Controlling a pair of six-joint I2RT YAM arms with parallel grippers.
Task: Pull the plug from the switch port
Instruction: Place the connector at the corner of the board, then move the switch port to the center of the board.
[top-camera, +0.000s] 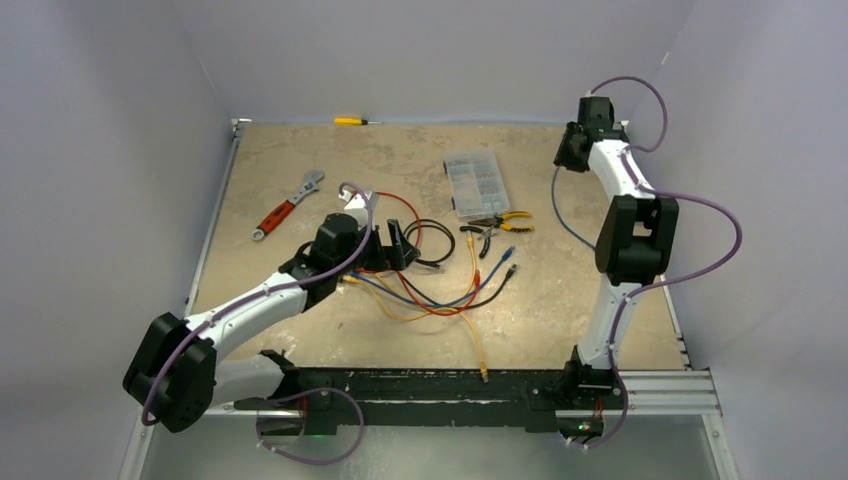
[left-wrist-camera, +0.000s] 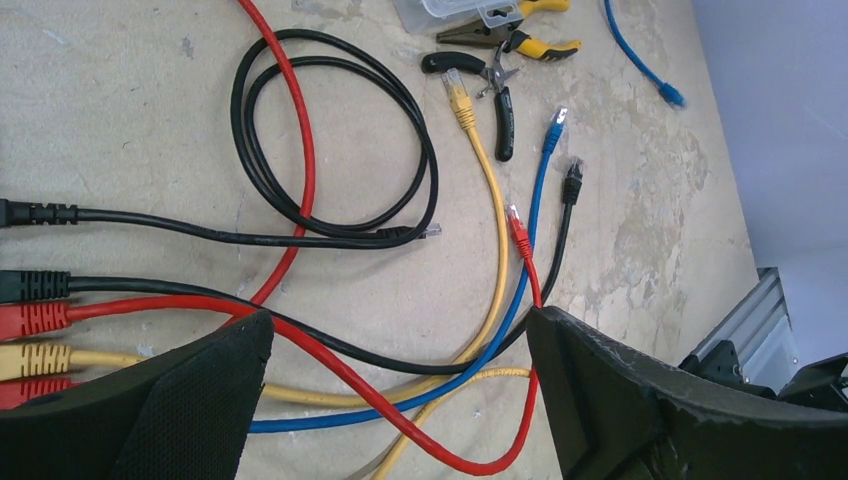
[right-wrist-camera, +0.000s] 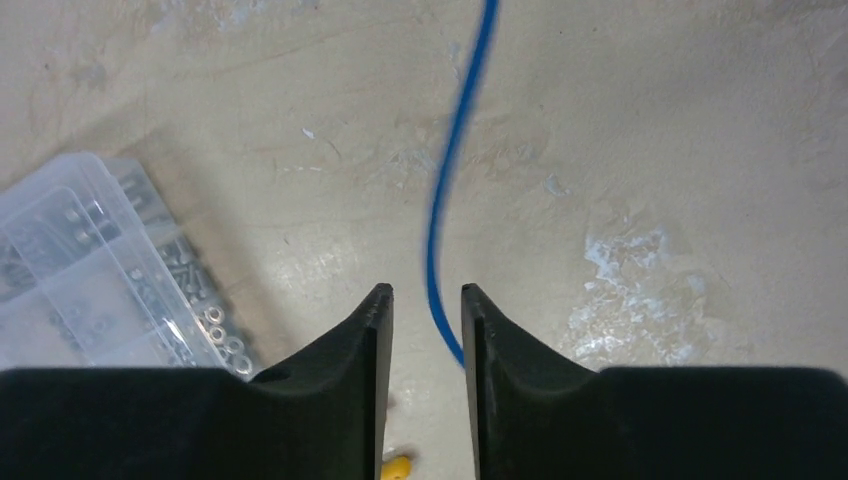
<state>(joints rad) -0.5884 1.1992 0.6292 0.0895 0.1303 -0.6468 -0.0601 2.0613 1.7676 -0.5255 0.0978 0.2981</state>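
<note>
Switch body cannot be picked out: in the overhead view the left arm (top-camera: 250, 305) covers the spot, left of and nearer than the organiser box (top-camera: 476, 184), where the cables gather. Farthest left of the box lies a red-handled wrench (top-camera: 287, 205), with bare worktop (top-camera: 560, 320) between it and the left rail. A yellow screwdriver (top-camera: 352, 121) sits at the far edge.

The left jaws stand wide apart and well above the cable tangle (top-camera: 440, 285), with red, black, yellow and blue leads passing between them. At the left edge of the left wrist view, booted plugs (left-wrist-camera: 35, 320) line up in black, red and yellow. Whatever they enter is out of frame. Loose plug ends (left-wrist-camera: 517, 225) fan out toward the box, the blue and black ones close together.

Pliers (top-camera: 512, 220) lie just on the near side of the box. Right of it, but for a blue cable, the worktop is bare out to the right rail, where the right arm (top-camera: 630, 235) rises. The right jaws are slightly apart, and a blurred blue cable (right-wrist-camera: 445, 200) runs into the narrow gap.
</note>
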